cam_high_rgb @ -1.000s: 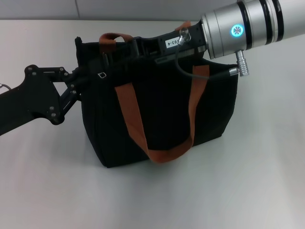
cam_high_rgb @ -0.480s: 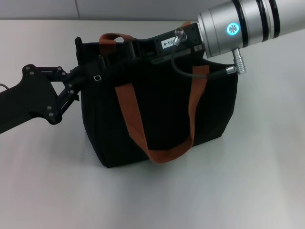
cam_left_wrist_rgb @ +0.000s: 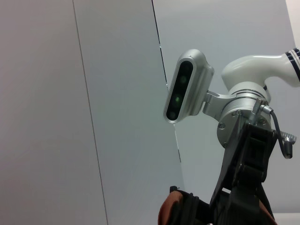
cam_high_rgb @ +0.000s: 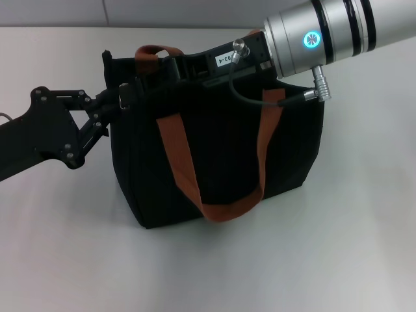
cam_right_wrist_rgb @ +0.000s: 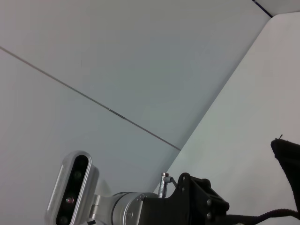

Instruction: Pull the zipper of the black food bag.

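Note:
The black food bag (cam_high_rgb: 214, 156) stands upright in the middle of the head view, with two rust-brown handles (cam_high_rgb: 179, 162). The zipper (cam_high_rgb: 123, 99), a tiny silver tab, sits near the left end of the bag's top edge. My right gripper (cam_high_rgb: 133, 88) reaches in from the upper right over the bag's top, and its black fingers meet at the tab. My left gripper (cam_high_rgb: 112, 107) comes from the left and clamps the bag's upper left end. A corner of the bag shows in the right wrist view (cam_right_wrist_rgb: 288, 159).
The bag stands on a white table (cam_high_rgb: 325, 260) with a wall behind. The right arm's silver wrist (cam_high_rgb: 312, 39) and cable (cam_high_rgb: 260, 101) hang over the bag's right half. The left wrist view shows the right arm's camera (cam_left_wrist_rgb: 186, 86).
My right gripper has moved left along the bag's top, and the silver tab has moved left with it. The left gripper and the bag have stayed put.

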You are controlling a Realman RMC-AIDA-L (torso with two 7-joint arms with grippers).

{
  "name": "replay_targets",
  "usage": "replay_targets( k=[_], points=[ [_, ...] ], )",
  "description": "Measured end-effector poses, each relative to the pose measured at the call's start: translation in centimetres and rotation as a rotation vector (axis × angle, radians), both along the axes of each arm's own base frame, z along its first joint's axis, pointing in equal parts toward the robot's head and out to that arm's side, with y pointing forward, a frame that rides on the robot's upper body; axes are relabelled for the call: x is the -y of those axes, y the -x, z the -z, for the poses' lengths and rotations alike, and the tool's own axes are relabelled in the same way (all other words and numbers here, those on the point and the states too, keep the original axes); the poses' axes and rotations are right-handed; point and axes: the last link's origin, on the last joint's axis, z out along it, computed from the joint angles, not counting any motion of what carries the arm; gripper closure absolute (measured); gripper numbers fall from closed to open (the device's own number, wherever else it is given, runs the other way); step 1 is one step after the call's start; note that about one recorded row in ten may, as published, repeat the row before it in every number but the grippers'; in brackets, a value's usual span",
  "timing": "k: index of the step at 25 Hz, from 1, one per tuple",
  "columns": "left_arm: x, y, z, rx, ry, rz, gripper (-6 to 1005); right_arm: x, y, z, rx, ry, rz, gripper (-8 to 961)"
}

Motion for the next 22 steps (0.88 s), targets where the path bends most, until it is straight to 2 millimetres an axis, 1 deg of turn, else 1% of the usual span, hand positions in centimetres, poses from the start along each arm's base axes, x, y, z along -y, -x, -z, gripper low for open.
replay_targets(
  k=[13, 22],
  points=[
    [-0.3, -0.2, -0.4, -0.009, -0.003, 0.006, 887, 0.0, -0.3, -0.1, -0.006, -0.005, 0.011, 745],
    [-0.6, -0.8, -1.1, -0.033, 0.016, 0.031, 884, -0.1, -0.3, -0.1, -0.006, -0.009, 0.013, 741]
  ],
)
